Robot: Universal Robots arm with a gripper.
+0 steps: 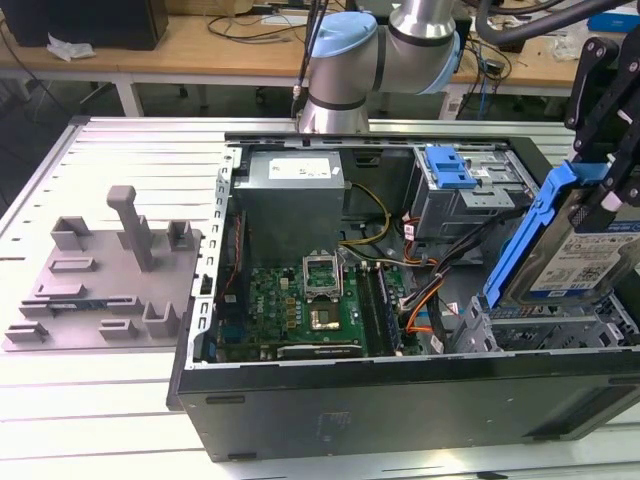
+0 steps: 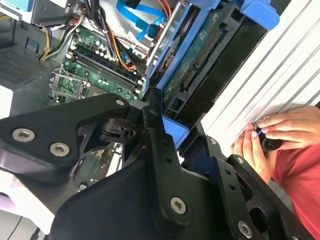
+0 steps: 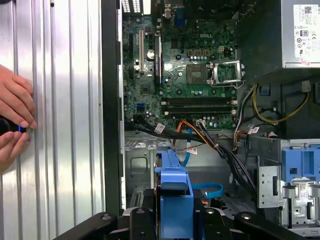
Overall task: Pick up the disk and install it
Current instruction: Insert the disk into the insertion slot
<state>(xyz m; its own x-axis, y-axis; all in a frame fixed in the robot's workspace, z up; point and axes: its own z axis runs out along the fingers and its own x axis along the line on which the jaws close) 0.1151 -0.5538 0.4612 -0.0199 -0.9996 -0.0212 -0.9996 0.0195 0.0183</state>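
The disk (image 1: 585, 262), a silver drive with a blue-and-white label in a blue carrier bracket (image 1: 530, 235), hangs tilted on edge above the open computer case (image 1: 400, 400), at the exterior view's right end. My gripper (image 1: 605, 185) is shut on its upper part. In the second wrist view the disk (image 2: 200, 60) shows its green circuit side, with my black fingers (image 2: 162, 150) clamped on the blue frame. The first wrist view looks down the disk's blue edge (image 3: 175, 192) toward the metal bay floor (image 3: 137, 160) beneath it.
Inside the case are a grey power-supply box (image 1: 290, 190), the motherboard (image 1: 300, 305), orange and black cables (image 1: 425, 300) and a drive cage with a blue latch (image 1: 450, 165). A grey fixture plate (image 1: 100, 280) lies at the exterior view's left. A person's hands (image 3: 15, 120) rest on the table.
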